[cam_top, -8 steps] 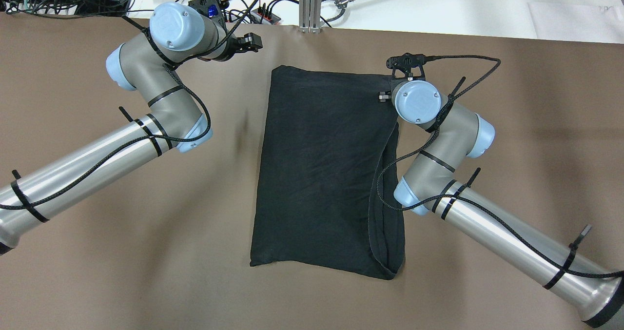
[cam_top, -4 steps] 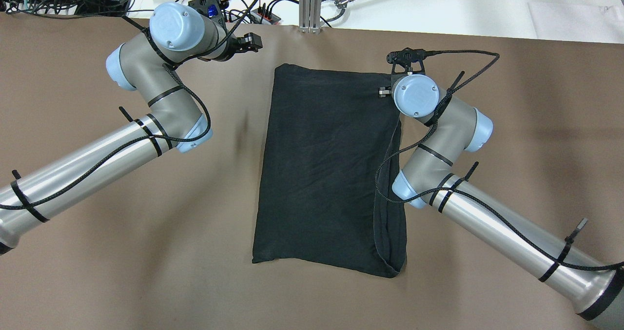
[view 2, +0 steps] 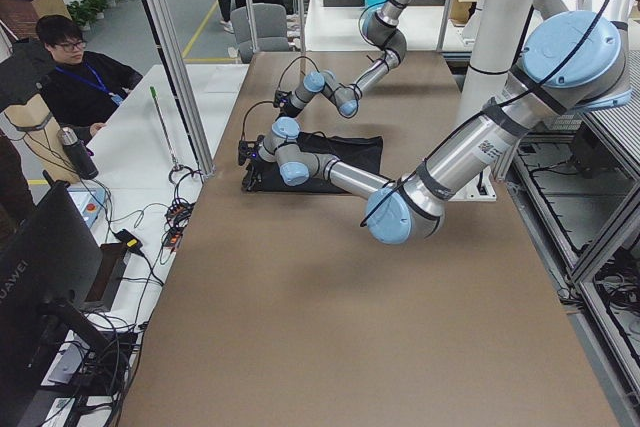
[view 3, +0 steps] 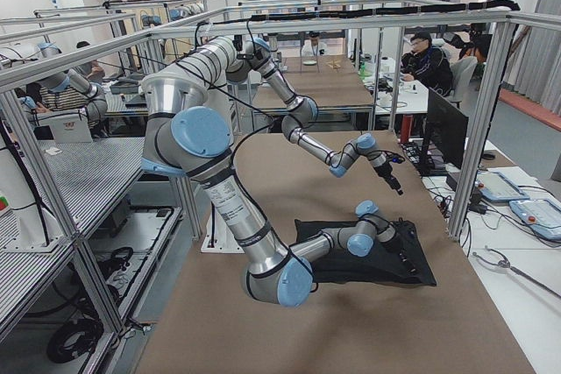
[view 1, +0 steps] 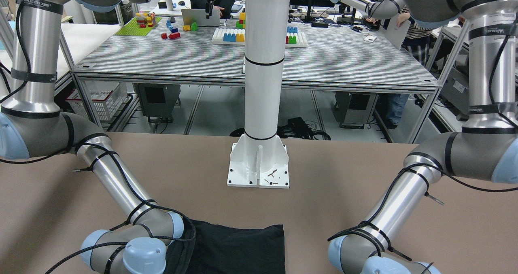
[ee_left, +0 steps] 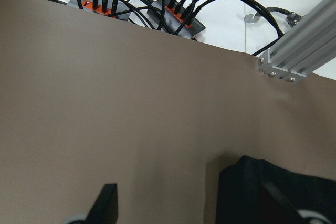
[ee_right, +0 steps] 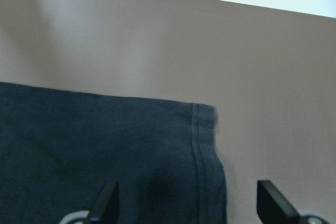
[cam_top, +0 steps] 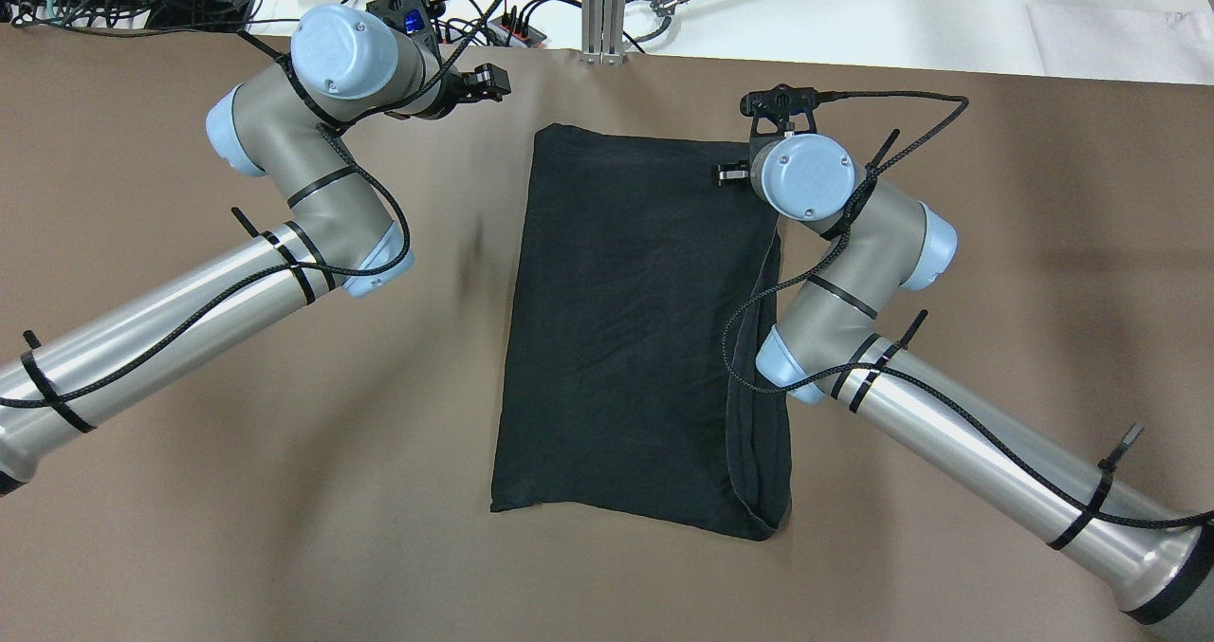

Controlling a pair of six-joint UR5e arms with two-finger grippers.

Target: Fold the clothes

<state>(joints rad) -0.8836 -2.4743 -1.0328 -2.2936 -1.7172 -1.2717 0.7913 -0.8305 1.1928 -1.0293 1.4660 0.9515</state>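
The garment [cam_top: 635, 339] is laid flat on the table [cam_top: 285, 490]. Its far right hemmed corner is framed by the right gripper [ee_right: 186, 205], jaws spread wide. Beyond its far left corner the left gripper [cam_top: 487, 81] is held clear, jaws wide.

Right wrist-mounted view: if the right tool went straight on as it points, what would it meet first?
Probably the black garment, at its hemmed corner, framed by the open right tool; depth is unclear.
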